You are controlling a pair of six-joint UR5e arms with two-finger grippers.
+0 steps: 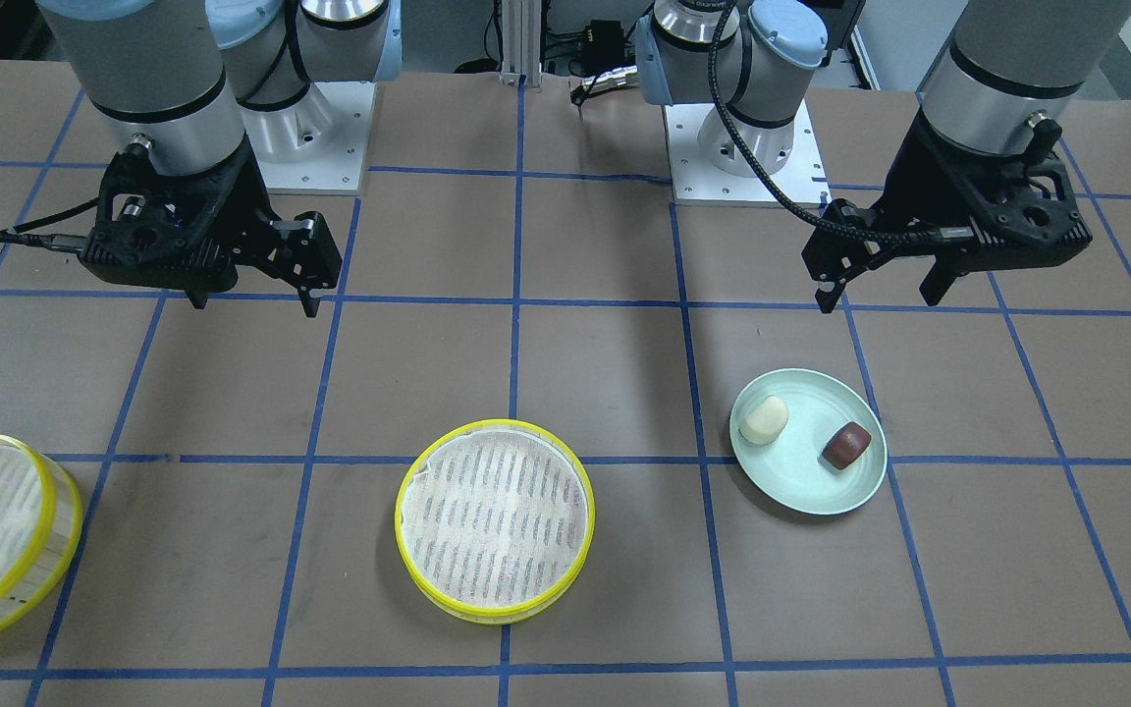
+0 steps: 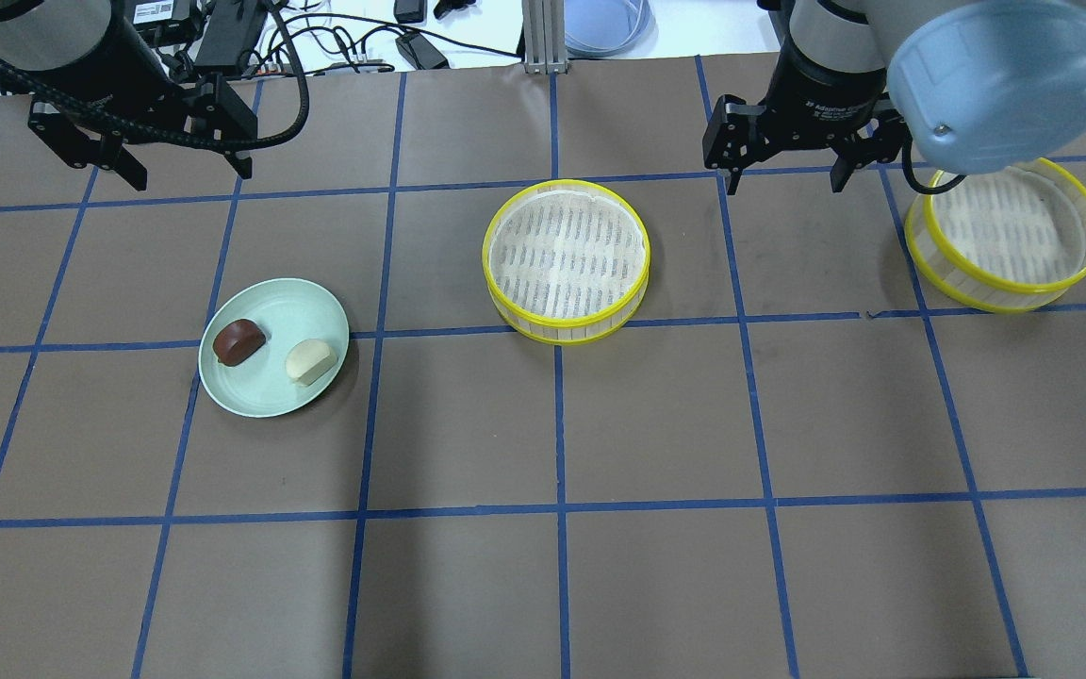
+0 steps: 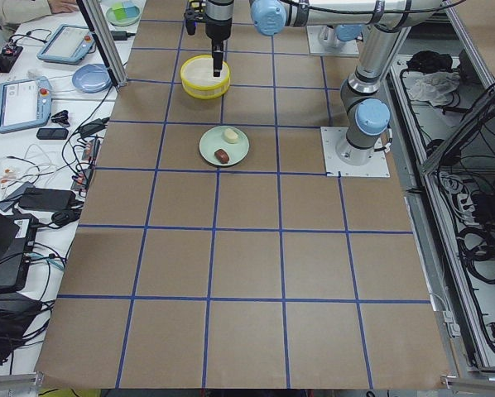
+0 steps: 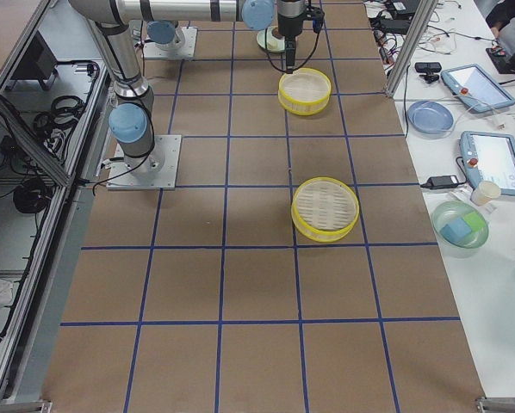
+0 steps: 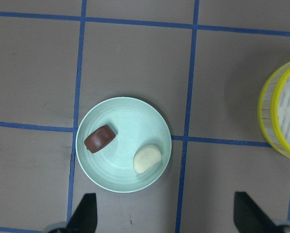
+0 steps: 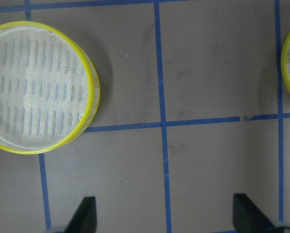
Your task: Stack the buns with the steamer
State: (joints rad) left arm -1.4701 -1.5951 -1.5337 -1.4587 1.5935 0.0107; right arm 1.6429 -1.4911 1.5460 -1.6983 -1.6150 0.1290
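Note:
A cream-white bun (image 2: 310, 362) and a dark reddish-brown bun (image 2: 238, 341) lie side by side on a pale green plate (image 2: 270, 391) at the table's left. They also show in the left wrist view, cream (image 5: 147, 158) and brown (image 5: 100, 138). A yellow-rimmed steamer tray (image 2: 566, 259) stands at the table's middle, holding nothing. A second steamer tray (image 2: 1010, 236) stands at the right. My left gripper (image 2: 190, 174) is open and empty, high above the table beyond the plate. My right gripper (image 2: 785, 181) is open and empty, high between the two trays.
The brown table is marked with a blue tape grid (image 2: 557, 424). The two arm bases (image 1: 315, 147) stand on white plates at the robot's side. Tablets and cables (image 3: 24, 99) lie on the side bench past the far edge.

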